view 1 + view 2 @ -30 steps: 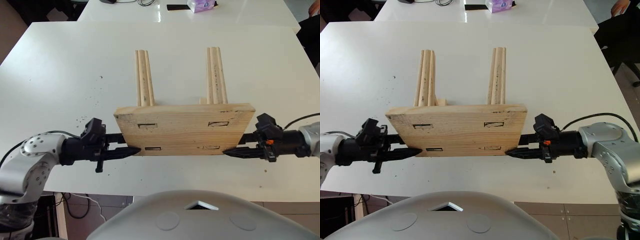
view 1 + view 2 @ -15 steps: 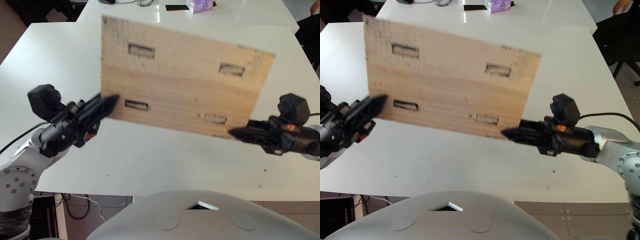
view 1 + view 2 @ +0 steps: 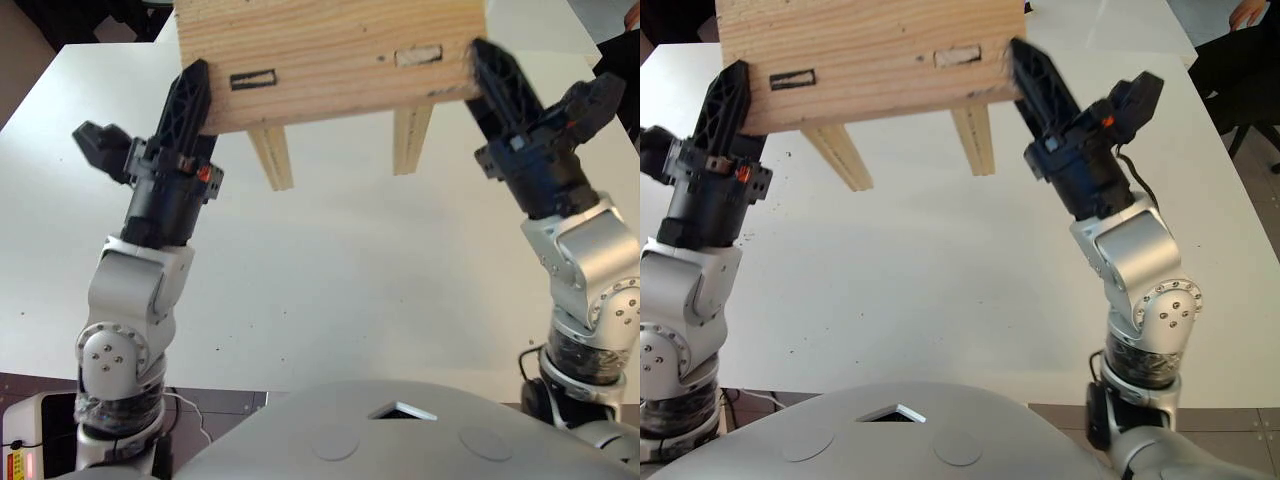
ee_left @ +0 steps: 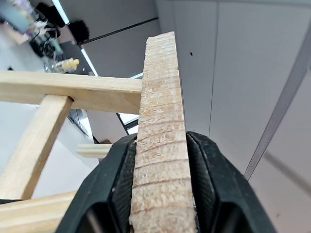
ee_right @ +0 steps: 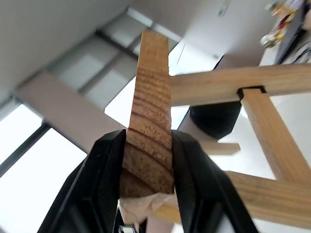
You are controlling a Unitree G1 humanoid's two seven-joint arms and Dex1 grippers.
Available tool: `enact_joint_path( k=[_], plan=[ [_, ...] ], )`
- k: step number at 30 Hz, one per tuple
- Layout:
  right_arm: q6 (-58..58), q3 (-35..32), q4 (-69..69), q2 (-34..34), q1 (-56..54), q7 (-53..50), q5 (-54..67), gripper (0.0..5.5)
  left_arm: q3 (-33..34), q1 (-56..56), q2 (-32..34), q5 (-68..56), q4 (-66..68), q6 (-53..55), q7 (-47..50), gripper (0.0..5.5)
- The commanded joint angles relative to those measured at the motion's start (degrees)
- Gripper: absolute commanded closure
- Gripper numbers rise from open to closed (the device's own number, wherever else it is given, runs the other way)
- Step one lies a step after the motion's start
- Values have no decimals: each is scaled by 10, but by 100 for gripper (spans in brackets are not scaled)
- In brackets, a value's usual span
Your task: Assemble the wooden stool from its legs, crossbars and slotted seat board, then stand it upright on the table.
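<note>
Stool [image 3: 330, 50] now higher, seemingly seat-up, between left tool [image 4: 160, 148] and right tool [image 5: 148, 145].

Pale honey-toned seat board [image 3: 330, 50] with fine straight grain, dark-edged rectangular slots and curved ring bands on its end faces; legs [image 3: 270, 158] of the same pale wood; matt black left gripper [image 3: 190, 95] and right gripper [image 3: 495, 75], each with a small orange mark; white bench [image 3: 330, 270] flecked with dark specks.
</note>
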Motion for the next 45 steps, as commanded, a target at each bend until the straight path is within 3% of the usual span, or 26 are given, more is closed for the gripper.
enact_joint_path(
  k=[1,7,15,25,38,42,45],
  plan=[
    [-173,-59,-76,85,-65,-170,26,417,0,-96,-76,31,-12,-92,225,416],
    [-139,-6,-31,94,34,-237,0,420,17,-56,-114,93,46,-65,295,424],
    [-78,29,82,78,118,-189,-55,420,10,4,-149,192,125,-4,231,550],
    [-43,46,145,84,102,-110,-141,420,83,-10,-137,301,180,25,160,550],
    [-49,11,54,79,8,-8,-149,198,113,-33,-172,358,189,53,120,550],
    [6,-12,68,-20,-13,68,-210,145,116,-40,-164,387,194,68,103,550],
    [48,-11,96,-131,-19,139,-350,139,116,-53,-118,444,198,93,70,550]
  ],
)
